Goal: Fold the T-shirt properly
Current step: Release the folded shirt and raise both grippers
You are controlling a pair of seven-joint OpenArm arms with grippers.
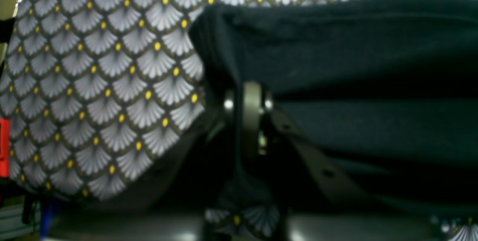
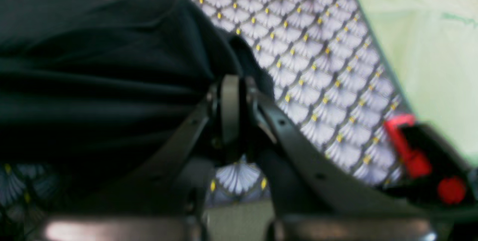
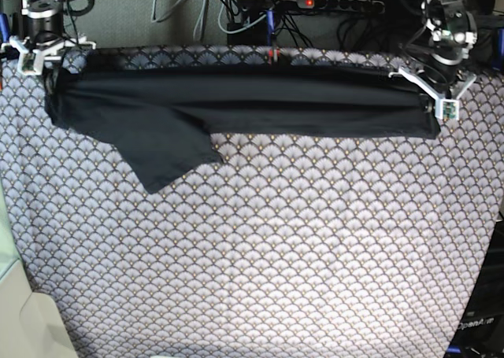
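The dark T-shirt is stretched as a long band across the far part of the table, held at both ends. One sleeve lies toward me on the tablecloth. My left gripper is shut on the shirt's right end; in the left wrist view its fingers pinch the black cloth. My right gripper is shut on the shirt's left end; in the right wrist view its fingers pinch the cloth.
The scallop-patterned tablecloth covers the whole table. A power strip and cables lie behind the far edge. A red and black device sits at the table's edge near my right gripper.
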